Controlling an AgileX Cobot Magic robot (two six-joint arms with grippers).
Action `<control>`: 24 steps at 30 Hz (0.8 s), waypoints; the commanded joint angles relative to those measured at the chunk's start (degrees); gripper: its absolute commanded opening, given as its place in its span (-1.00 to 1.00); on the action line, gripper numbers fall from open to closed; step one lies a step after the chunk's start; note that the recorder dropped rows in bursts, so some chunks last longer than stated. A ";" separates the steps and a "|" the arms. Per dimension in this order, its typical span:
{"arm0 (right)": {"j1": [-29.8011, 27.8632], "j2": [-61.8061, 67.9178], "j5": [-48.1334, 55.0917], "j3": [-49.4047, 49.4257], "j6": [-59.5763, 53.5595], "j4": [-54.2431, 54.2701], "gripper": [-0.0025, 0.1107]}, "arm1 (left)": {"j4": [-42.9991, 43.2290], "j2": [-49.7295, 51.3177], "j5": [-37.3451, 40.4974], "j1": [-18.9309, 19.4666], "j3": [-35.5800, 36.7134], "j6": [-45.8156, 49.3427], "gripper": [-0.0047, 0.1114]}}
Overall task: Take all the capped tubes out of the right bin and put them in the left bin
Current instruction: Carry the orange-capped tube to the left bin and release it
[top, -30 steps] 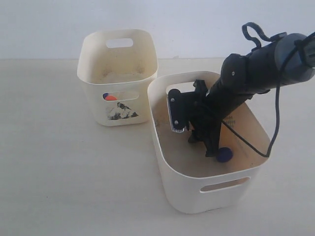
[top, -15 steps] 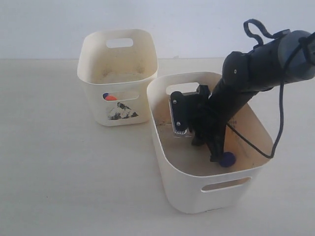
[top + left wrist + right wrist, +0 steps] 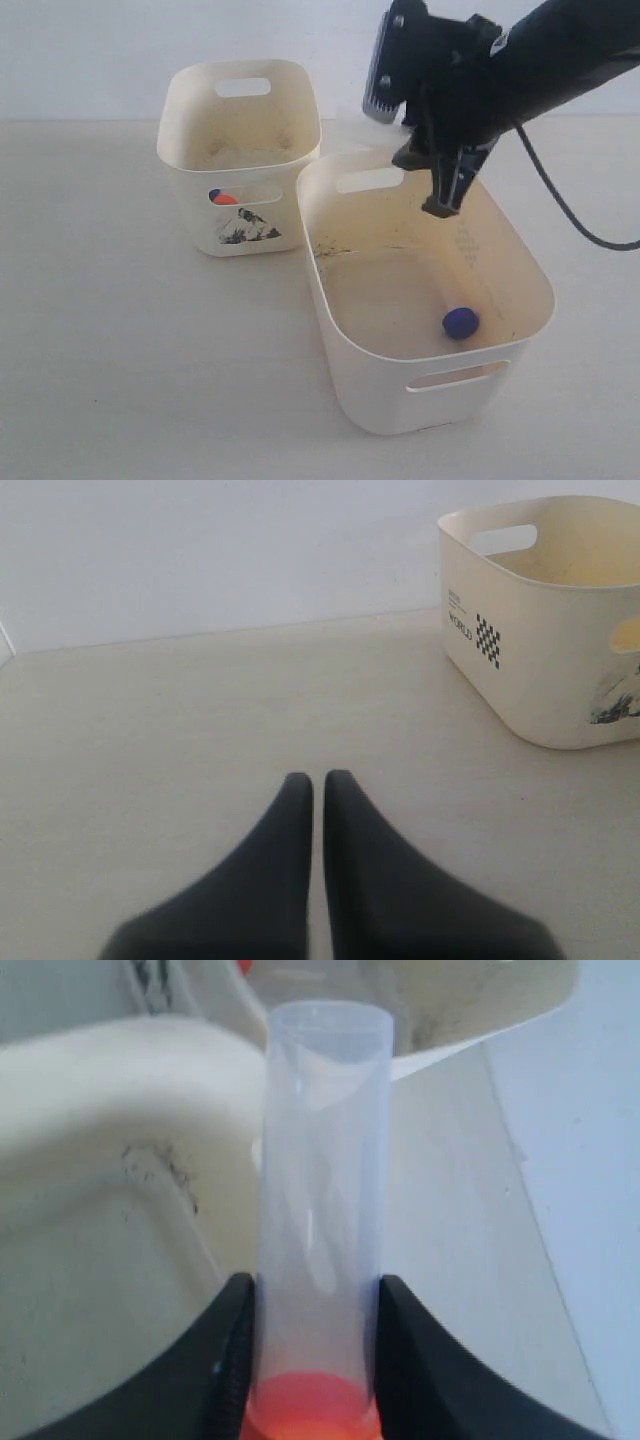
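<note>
Lifted clear of the right bin (image 3: 372, 392) just now, right gripper (image 3: 446, 196) clamped on the orange-capped tube (image 3: 320, 1160) above the far rim. Still left inside at 5 o'clock: blue-capped tube (image 3: 460, 322). Open air toward the left bin (image 3: 190, 200) at 10 o'clock, rims close together. Idle left gripper (image 3: 318, 790) pinched shut.

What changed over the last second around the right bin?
The right gripper lifted up out of the right bin, shut on the orange-capped tube, and now hangs above the bin's far end. The blue-capped tube stayed on that bin's floor. The left bin and the right bin did not shift.
</note>
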 commanded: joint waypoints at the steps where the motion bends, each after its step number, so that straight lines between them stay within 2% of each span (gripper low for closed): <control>1: -0.12 -2.56 -11.81 0.15 11.07 19.30 -0.96 | -0.38 -0.11 -0.85 0.06 -0.21 -0.66 -0.84; 2: 0.00 -2.04 -17.06 0.15 10.22 30.41 -0.96 | -0.38 -0.11 -0.85 0.06 -0.21 -0.66 -0.84; 4: 1.51 -0.04 -26.48 0.15 9.96 43.95 -0.96 | -0.38 -0.11 -0.85 0.06 -0.21 -0.66 -0.84; 5: 3.41 1.76 -30.77 0.05 9.96 44.71 -0.96 | -0.38 -0.11 -0.85 0.06 -0.21 -0.66 -0.84; 9: 10.29 7.48 -41.73 -0.36 9.57 38.13 -0.96 | -0.38 -0.11 -0.85 0.06 -0.21 -0.66 -0.84; 13: 14.80 12.29 -44.33 -5.75 11.01 35.21 -0.96 | -0.38 -0.11 -0.85 0.06 -0.21 -0.66 -0.84; 18: 15.53 17.53 -44.09 -12.05 18.51 35.21 -0.96 | -0.38 -0.11 -0.85 0.06 -0.21 -0.66 -0.84; 22: 15.92 21.80 -43.98 -16.78 19.34 34.97 -0.95 | -0.38 -0.11 -0.85 0.06 -0.21 -0.66 -0.84; 24: 16.00 23.50 -42.06 -18.99 19.34 33.14 -0.80 | -0.38 -0.11 -0.85 0.06 -0.21 -0.66 -0.84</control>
